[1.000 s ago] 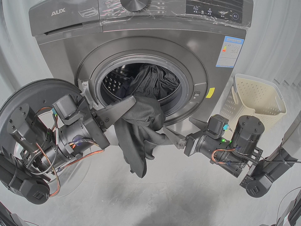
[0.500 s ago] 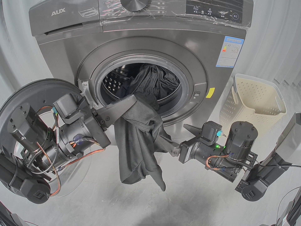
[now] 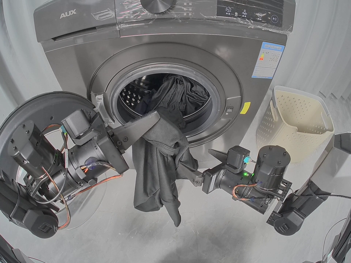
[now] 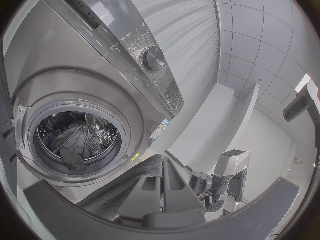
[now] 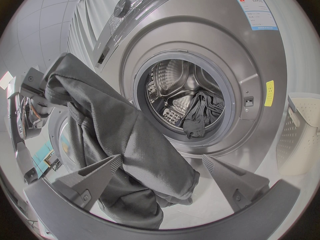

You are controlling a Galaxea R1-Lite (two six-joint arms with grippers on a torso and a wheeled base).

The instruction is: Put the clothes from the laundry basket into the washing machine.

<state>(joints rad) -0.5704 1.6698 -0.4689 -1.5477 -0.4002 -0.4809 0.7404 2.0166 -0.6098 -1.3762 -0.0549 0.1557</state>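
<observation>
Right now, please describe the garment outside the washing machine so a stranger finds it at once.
Find the grey washing machine, door open. Before its opening, the left gripper pinches a dark garment hanging toward the floor. Unlike the dark clothes inside the drum, it dangles outside.

Left of the washer: door, swung open. Right of it: basket. In the drum: clothes. Before the washer: garment, hanging from left claw.

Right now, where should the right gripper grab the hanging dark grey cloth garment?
Probably the bunched middle fold of the dark grey cloth garment, from the robot's right: the left gripper pins its top, the open right gripper straddles that fold.
</observation>
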